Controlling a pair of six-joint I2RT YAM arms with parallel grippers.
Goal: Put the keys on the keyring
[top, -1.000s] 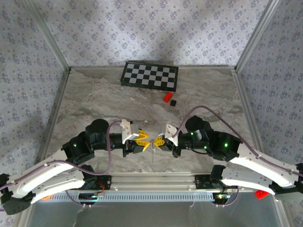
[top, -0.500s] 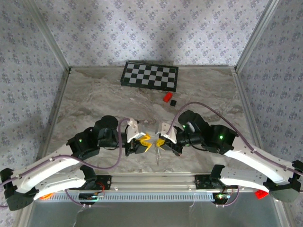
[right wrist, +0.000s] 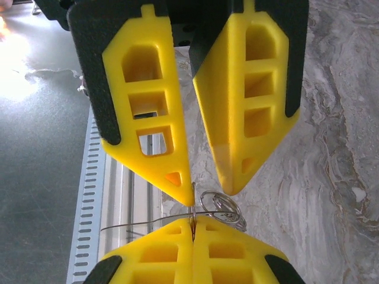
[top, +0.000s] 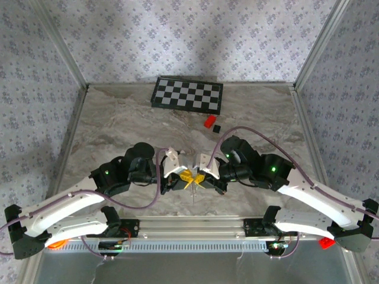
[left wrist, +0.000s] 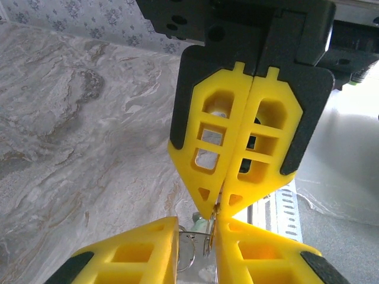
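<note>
My two grippers meet tip to tip above the table's near middle. The right gripper [top: 200, 177] [right wrist: 192, 223] is shut on the keyring [right wrist: 228, 216], pinching a thin loop that stands edge-on between its fingertips. The small wire rings hang just right of that pinch. The left gripper [top: 188, 177] [left wrist: 198, 229] faces it with its jaws a little apart. The keyring's wire [left wrist: 192, 234] crosses that gap, and one left fingertip [right wrist: 188, 190] touches the pinched loop. A tiny pale greenish key [left wrist: 202, 223] shows behind the wire. In the left wrist view the right gripper [left wrist: 216, 212] points down, shut.
A black-and-white checkerboard [top: 188, 94] lies at the back of the marble table [top: 118, 124]. A small red block [top: 209, 122] and a small black cube [top: 217, 128] sit in front of it. A metal rail [top: 189, 226] runs along the near edge, just below the grippers.
The left arm has pushed right and slightly back, bringing its fingertips up against the right gripper's. Its jaws have narrowed. The right gripper stayed shut and shifted a little.
</note>
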